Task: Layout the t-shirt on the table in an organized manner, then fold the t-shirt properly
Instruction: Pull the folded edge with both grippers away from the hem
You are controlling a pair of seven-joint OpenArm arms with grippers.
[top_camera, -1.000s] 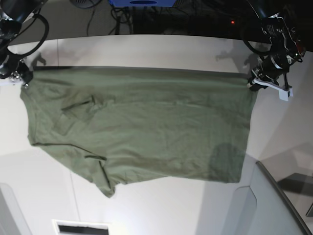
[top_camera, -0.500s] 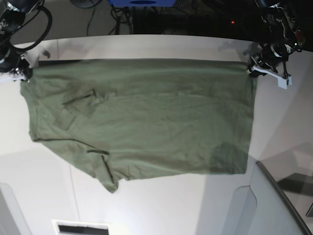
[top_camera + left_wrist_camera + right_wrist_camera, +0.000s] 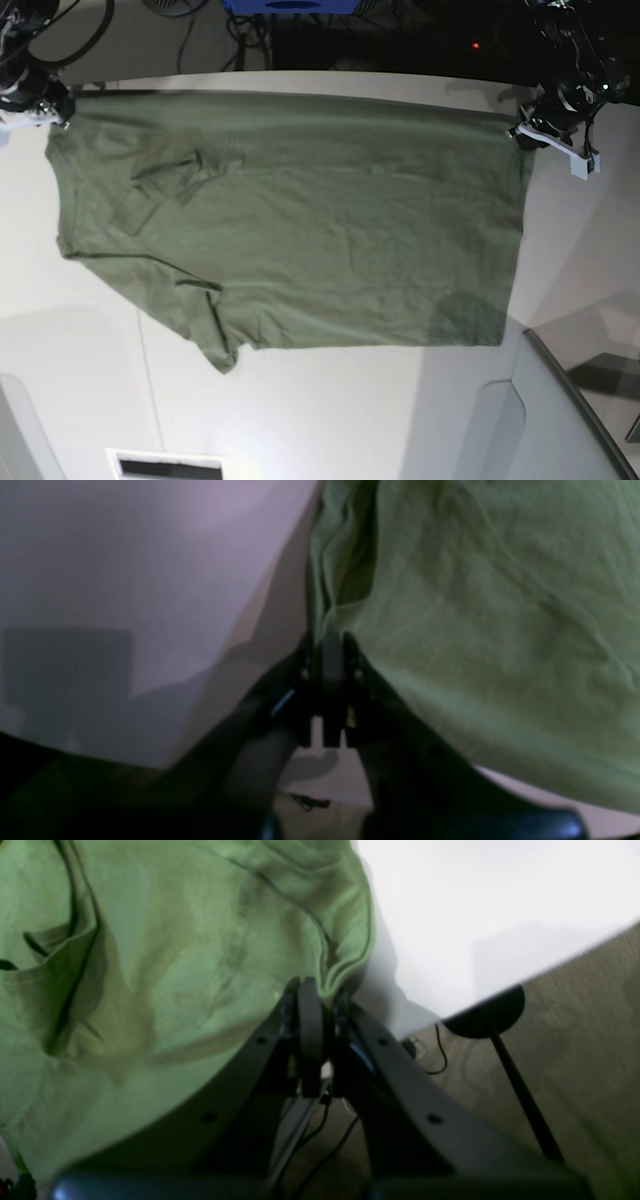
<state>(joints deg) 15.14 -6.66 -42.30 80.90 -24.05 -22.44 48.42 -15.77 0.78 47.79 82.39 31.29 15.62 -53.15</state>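
Note:
The olive-green t-shirt (image 3: 300,220) is stretched wide across the white table (image 3: 330,420), its top edge taut near the table's far edge. My left gripper (image 3: 522,130) is shut on the shirt's upper right corner; the left wrist view shows its jaws (image 3: 327,645) pinching a bunched fold of the t-shirt (image 3: 500,605). At the upper left corner my right gripper (image 3: 55,105) is shut on the fabric, and the right wrist view shows it (image 3: 315,990) clamping a hemmed edge of the t-shirt (image 3: 175,965). A sleeve hangs at the lower left, creased.
A grey angled panel (image 3: 560,420) stands at the lower right of the table. A white slotted piece (image 3: 165,465) lies at the front edge. Cables and a blue box (image 3: 290,6) sit beyond the table's far edge.
Both grippers have carried the shirt's top edge toward the table's far edge, and the whole shirt has slid that way, staying stretched between them.

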